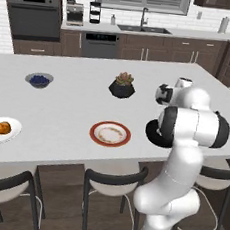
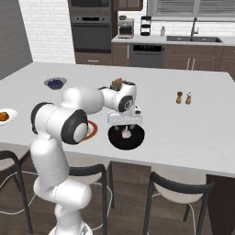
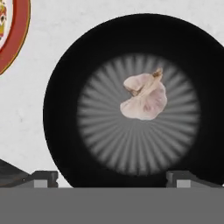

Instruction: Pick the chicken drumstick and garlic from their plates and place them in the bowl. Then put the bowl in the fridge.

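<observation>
Hanging just above the black bowl (image 2: 125, 137), my gripper (image 2: 125, 125) has its two fingers spread wide and holds nothing. From the right base view, the garlic (image 2: 125, 134) lies as a small pale lump inside the bowl, directly under my fingers, and the bowl sits near the front edge of the white counter (image 2: 193, 128). Far to the left, the chicken drumstick (image 2: 2, 116) waits on its white plate (image 2: 10, 113).

From the left base view, my own arm hides most of the bowl. The red-rimmed plate (image 1: 110, 133) lies bare just beside it, and the drumstick is well apart on the white plate near the counter's left end.

From the hand view, looking straight down, the garlic is a whitish, faintly pink bulb with a short stem, resting a little off the bowl's centre.

If I swing away too low, I judge a finger could clip the bowl's rim and slide it toward the counter edge.
</observation>
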Robot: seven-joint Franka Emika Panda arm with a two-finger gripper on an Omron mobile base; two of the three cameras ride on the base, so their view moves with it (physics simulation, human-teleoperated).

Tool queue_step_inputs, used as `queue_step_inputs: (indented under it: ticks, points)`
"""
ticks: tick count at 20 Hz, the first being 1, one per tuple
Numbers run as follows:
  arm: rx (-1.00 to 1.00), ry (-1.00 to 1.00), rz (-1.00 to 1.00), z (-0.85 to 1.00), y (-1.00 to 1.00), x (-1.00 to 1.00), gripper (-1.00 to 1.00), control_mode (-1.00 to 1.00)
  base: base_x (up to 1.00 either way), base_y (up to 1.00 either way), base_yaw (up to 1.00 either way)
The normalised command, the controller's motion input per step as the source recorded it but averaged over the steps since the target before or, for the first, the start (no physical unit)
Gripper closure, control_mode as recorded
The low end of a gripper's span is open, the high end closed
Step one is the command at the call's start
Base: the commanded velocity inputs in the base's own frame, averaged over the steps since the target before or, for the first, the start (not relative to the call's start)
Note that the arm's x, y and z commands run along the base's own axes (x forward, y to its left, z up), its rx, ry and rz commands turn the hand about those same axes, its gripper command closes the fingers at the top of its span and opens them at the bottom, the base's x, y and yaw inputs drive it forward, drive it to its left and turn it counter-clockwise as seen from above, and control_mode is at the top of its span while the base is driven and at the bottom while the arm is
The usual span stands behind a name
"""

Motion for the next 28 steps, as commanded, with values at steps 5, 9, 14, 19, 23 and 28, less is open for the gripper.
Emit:
queue_step_inputs:
  ticks: [5, 9, 14, 19, 23, 28]
  points:
    - [0.0, -0.05, 0.0, 0.71, 0.53, -1.0, -1.0, -1.0, 0.0, 0.0, 0.0]
    - [0.0, -0.09, -0.02, 0.46, 0.77, -1.0, -1.0, -1.0, 0.0, 0.0, 0.0]
    - [0.0, -0.08, -0.17, 0.04, 0.99, -0.99, -1.0, -1.0, 0.0, 0.0, 0.0]
    - [0.0, 0.0, -0.24, 0.0, 1.0, -0.59, -1.0, -1.0, 0.0, 0.0, 0.0]
    - [0.0, 0.0, -0.27, 0.0, 0.76, -0.17, -1.0, -1.0, 0.0, 0.0, 0.0]
    - [0.0, -0.02, -0.09, 0.0, 0.13, -0.05, -1.0, -1.0, 0.0, 0.0, 0.0]
